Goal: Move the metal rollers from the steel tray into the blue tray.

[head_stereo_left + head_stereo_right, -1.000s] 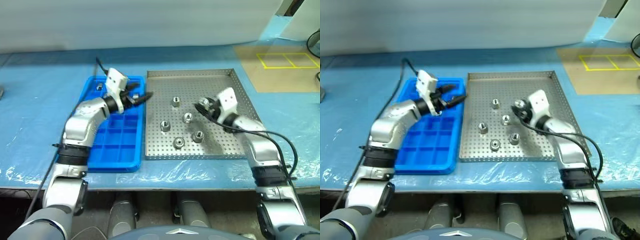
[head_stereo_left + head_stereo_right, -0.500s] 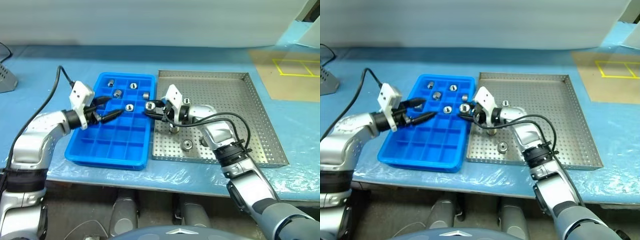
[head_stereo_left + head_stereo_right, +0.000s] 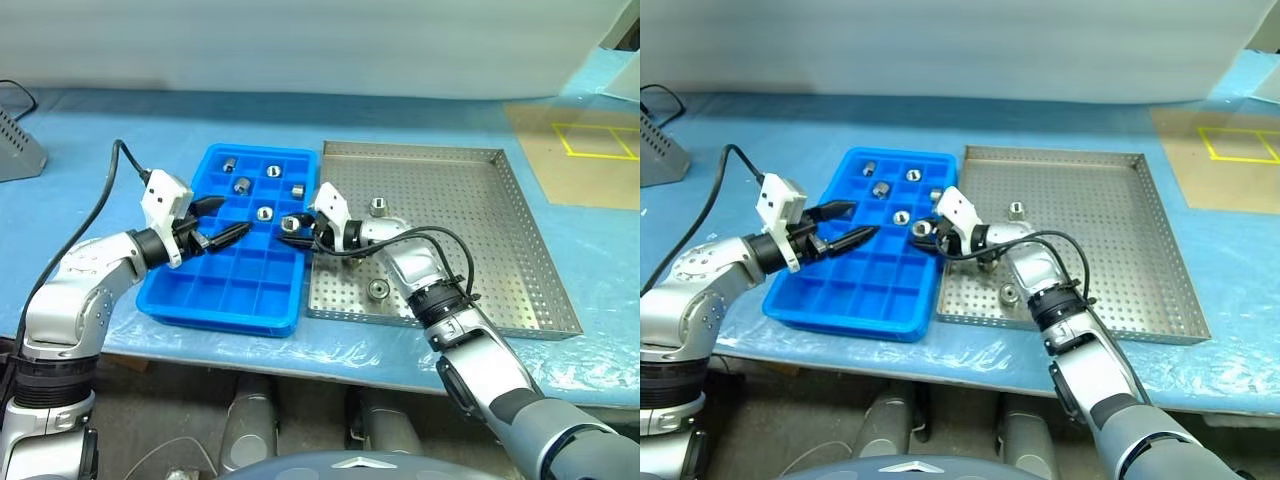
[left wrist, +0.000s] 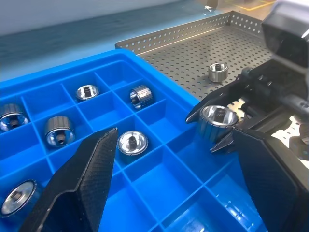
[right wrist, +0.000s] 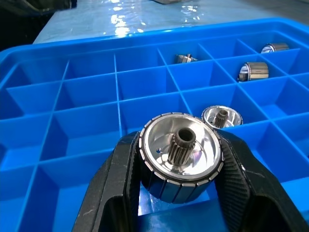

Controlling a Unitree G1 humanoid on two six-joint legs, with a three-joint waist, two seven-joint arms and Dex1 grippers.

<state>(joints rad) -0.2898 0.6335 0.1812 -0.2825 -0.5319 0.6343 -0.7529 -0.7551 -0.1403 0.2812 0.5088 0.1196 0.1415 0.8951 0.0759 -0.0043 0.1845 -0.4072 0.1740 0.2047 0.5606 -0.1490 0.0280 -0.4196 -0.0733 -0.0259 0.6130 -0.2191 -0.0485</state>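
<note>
Holding: your right gripper [image 3: 293, 224] has its jaws clamped on one metal roller [image 5: 181, 155], carried over the right edge of the blue tray [image 3: 225, 300], above its compartments and not set down.
Left gripper: your left gripper [image 3: 225, 222] hangs over the left middle of the blue tray with its jaws spread wide apart and nothing between them; its fingertips [image 4: 91, 166] point toward the held roller, near it but apart.
Blue tray: it lies on the blue surface [image 3: 100, 150], just left of the steel tray [image 3: 500, 290], their long sides nearly touching.
Rollers placed: you can see six rollers in the far compartments of the blue tray, each in its own cell, among them one at the far left [image 3: 229, 164], one on its side near the right wall [image 3: 298, 190] and one in the third row [image 3: 264, 213].
Steel tray: you have rollers left on its perforated floor, one toward the far left [image 3: 378, 206] and one near the near rim [image 3: 378, 289]; the right arm hides part of the floor between them.
</note>
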